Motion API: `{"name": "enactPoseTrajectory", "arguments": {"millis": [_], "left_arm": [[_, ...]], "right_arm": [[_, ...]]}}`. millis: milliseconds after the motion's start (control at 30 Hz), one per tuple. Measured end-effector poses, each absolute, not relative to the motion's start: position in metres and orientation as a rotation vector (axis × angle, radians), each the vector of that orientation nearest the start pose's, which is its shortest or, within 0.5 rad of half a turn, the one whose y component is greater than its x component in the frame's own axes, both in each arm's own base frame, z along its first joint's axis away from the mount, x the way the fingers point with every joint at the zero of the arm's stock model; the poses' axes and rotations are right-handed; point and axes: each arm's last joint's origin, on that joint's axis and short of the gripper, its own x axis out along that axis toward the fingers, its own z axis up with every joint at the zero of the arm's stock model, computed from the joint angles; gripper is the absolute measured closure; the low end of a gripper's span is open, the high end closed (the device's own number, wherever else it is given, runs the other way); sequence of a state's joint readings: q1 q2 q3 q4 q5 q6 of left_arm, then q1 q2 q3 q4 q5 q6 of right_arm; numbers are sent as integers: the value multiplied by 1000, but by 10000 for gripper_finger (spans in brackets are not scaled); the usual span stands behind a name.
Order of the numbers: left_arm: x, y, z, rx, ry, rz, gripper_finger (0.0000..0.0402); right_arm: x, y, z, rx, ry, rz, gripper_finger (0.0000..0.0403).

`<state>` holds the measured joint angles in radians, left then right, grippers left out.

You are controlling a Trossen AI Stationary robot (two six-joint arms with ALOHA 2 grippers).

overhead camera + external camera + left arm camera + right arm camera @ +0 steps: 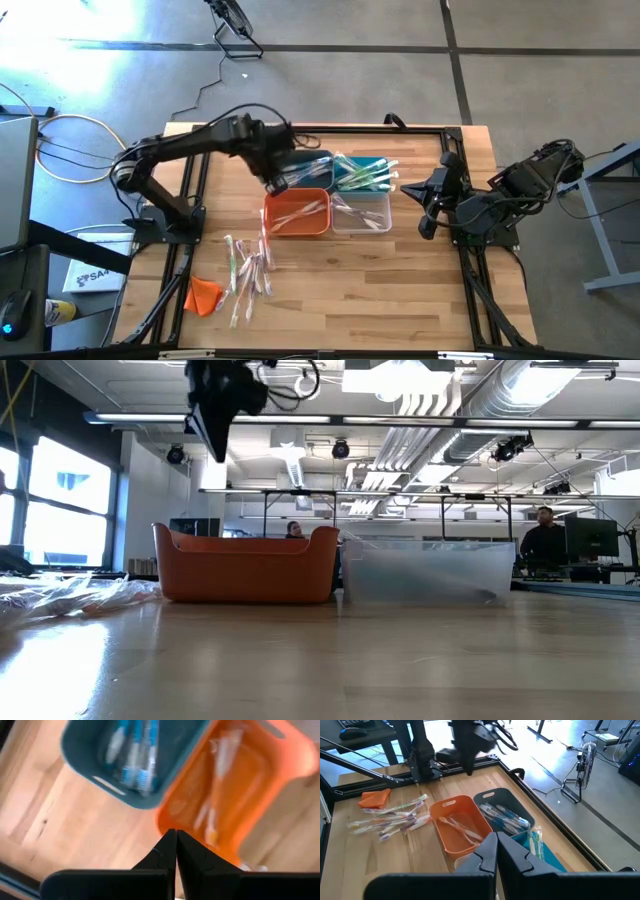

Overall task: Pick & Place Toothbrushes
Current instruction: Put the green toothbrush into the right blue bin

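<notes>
Closed fingertips of the left hand (176, 851) are seen together with nothing between them, poised over the orange bin (296, 212) beside the dark grey bin (305, 165); the right hand (496, 851) is parked shut at the counter (400, 290) edge. A drop into the orange bin is judged complete, so a return to the loose toothbrushes (248, 270) near the orange cloth (203, 293) is called for next. Their long axes are laid roughly parallel, running from the counter's front edge towards the bins, slightly fanned.

Four bins (297, 212) clustered mid-table; loose toothbrushes (248, 270) near front-left; cloth lump (203, 294) beside them.
</notes>
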<state>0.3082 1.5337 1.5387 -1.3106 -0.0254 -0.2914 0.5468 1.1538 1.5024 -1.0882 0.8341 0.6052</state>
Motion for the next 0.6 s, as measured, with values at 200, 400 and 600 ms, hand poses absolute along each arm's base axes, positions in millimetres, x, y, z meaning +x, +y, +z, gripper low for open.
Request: {"name": "enactPoseTrajectory", "arguments": {"millis": [200, 400, 600], "left_arm": [[251, 44, 361, -414, 1150, 418, 391], [216, 5, 366, -450, 1063, 443, 391], [191, -30, 349, -577, 1067, 462, 391]], "right_arm": [[171, 79, 426, 112, 460, -428, 401], [171, 79, 426, 99, 466, -430, 401], [171, 79, 426, 74, 470, -425, 401]]}}
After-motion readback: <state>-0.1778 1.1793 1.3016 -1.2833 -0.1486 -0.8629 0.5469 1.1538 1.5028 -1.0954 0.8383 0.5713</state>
